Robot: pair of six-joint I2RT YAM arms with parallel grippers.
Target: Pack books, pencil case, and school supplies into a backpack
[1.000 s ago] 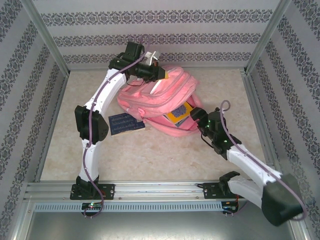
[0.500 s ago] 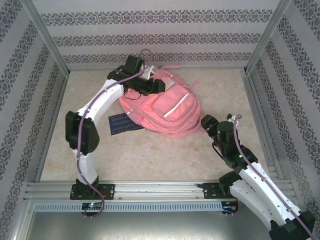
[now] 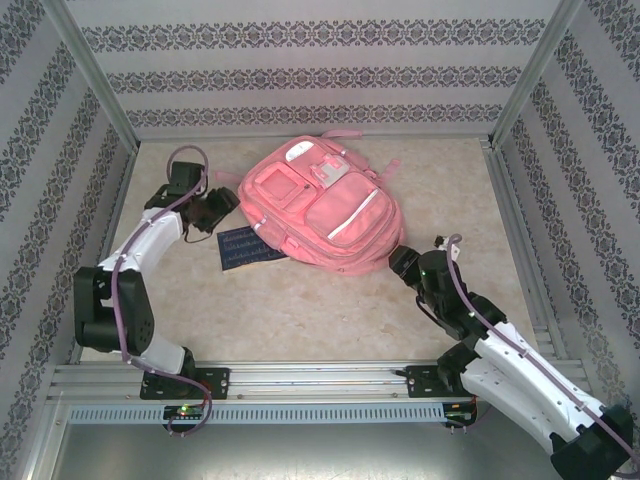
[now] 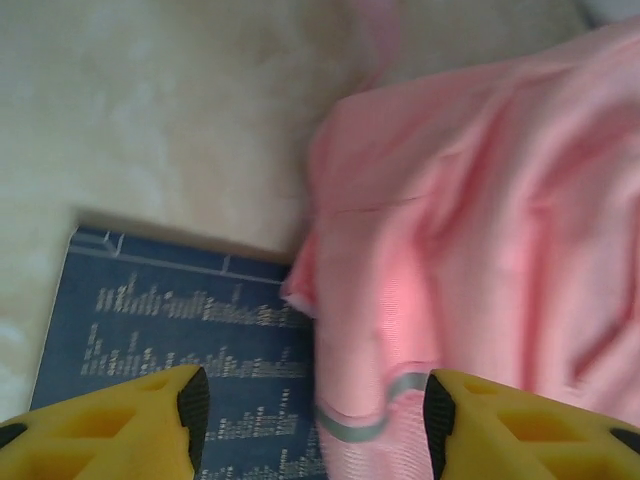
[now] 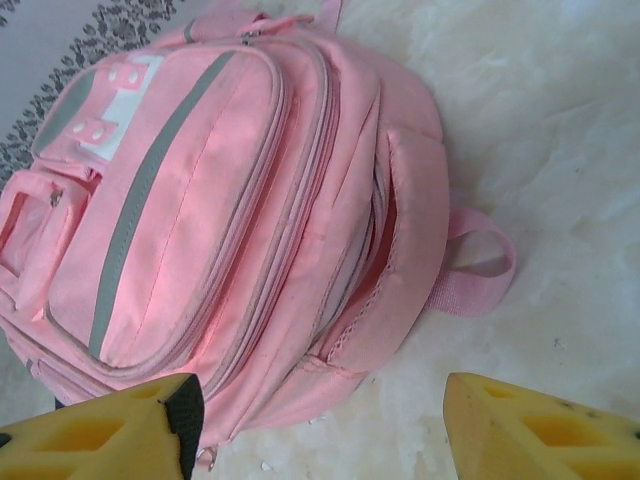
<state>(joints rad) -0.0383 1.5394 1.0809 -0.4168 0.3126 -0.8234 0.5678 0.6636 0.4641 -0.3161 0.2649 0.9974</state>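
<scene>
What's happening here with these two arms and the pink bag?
Two robot arms are packing a backpack, which lies front-up on the table. The left fingers hover open over a navy book at its edge. The right fingers are open and empty at its near side.

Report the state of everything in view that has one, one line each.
backpack: lying flat on the table, front up, front pockets look shut.
navy book: flat on the table, cover up, one end under the backpack's edge.
left gripper: fingers apart, holding nothing, over where the navy book meets the backpack.
right gripper: fingers apart, holding nothing, by the backpack.
</scene>
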